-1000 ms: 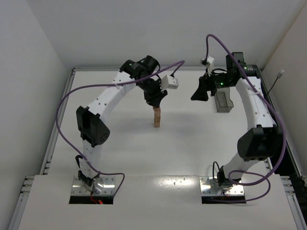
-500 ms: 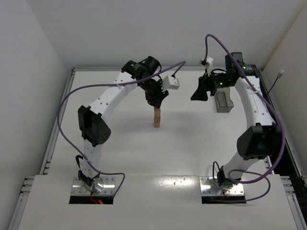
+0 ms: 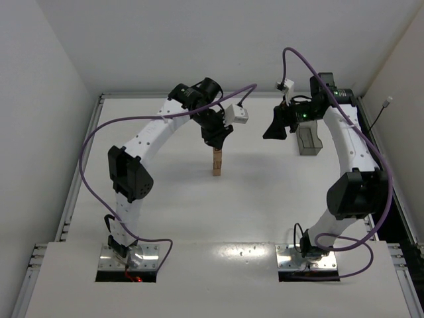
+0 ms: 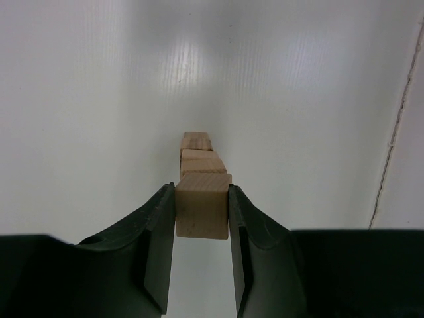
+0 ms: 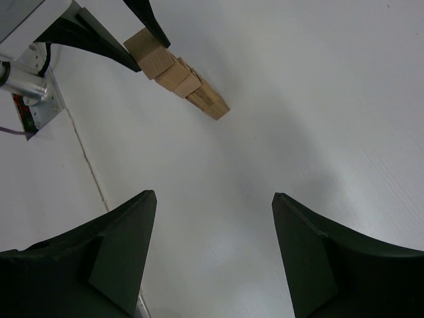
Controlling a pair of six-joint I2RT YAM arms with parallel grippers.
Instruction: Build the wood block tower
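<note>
The tower (image 3: 216, 164) is a narrow column of light-brown wooden cubes standing mid-table. My left gripper (image 3: 215, 141) is right above it, shut on the top wood block (image 4: 202, 205); both jaws press its sides. That block sits on or just above the cubes below (image 4: 201, 161); I cannot tell if it touches them. My right gripper (image 3: 274, 129) is open and empty, raised to the right of the tower. In the right wrist view the tower (image 5: 192, 86) shows at the upper left, far from the open right gripper (image 5: 213, 195).
A dark grey translucent plastic box (image 3: 309, 140) stands at the back right, beside the right arm. White walls enclose the table at the back and sides. A purple cable loops over each arm.
</note>
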